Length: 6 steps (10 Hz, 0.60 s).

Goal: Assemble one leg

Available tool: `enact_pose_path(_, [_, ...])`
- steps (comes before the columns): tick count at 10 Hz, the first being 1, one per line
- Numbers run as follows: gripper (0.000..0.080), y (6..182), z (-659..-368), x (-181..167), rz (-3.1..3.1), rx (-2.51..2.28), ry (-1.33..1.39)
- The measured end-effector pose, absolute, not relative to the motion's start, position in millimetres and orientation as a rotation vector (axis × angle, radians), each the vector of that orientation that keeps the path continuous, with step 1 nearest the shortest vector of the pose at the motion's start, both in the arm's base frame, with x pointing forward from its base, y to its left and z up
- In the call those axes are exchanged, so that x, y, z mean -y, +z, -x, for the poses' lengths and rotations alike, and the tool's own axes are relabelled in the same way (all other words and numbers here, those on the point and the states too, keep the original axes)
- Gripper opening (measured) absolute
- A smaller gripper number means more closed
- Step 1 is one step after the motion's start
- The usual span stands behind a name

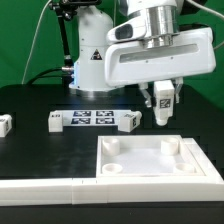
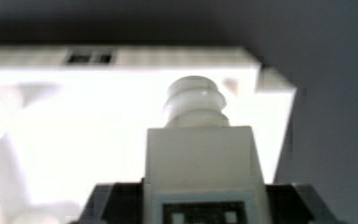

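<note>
The hand (image 1: 160, 97) is clamped on the leg (image 1: 163, 108), its two fingers closed against the leg's sides. It holds the leg off the table (image 1: 30, 150), above the far edge of the white square panel (image 1: 150, 172). In the exterior view the leg's tagged face shows, and it hangs roughly upright, apart from the panel.

In the wrist view the leg (image 2: 202, 145) runs out from the hand (image 2: 202, 196), with its ribbed peg end pointing toward the panel (image 2: 60, 110). That picture is blurred, so whether the peg lines up with a socket I cannot tell.

Three more legs lie on the table: one (image 1: 55, 122) just beside the marker board (image 1: 93, 118) on the exterior view's left, one (image 1: 128, 120) beside it on the right, and one (image 1: 5, 125) at the left edge.

The step in hand looks like carrying the picked leg to a corner socket, probably the far one on the exterior view's right (image 1: 178, 148). The next move calls for centring the peg over that socket and keeping the leg plumb. The leg then has to come down until the peg enters, and most likely be turned to seat it. A tilted approach could jam the peg on the socket rim.
</note>
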State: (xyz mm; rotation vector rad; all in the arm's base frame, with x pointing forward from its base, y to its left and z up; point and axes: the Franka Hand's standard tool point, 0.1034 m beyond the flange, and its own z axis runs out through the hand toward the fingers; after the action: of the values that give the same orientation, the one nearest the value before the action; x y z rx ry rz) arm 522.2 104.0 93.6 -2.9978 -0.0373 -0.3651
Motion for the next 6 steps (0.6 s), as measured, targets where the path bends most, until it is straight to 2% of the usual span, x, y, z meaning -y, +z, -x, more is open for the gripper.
enact_pose_path(3, [0.0288, 90.9, -571.8, -98.2, 2.984, 0.102, -0.436])
enact_pose_path(6, [0.0288, 92.8, -585.0, -94.1, 2.979, 0.093, -0.462])
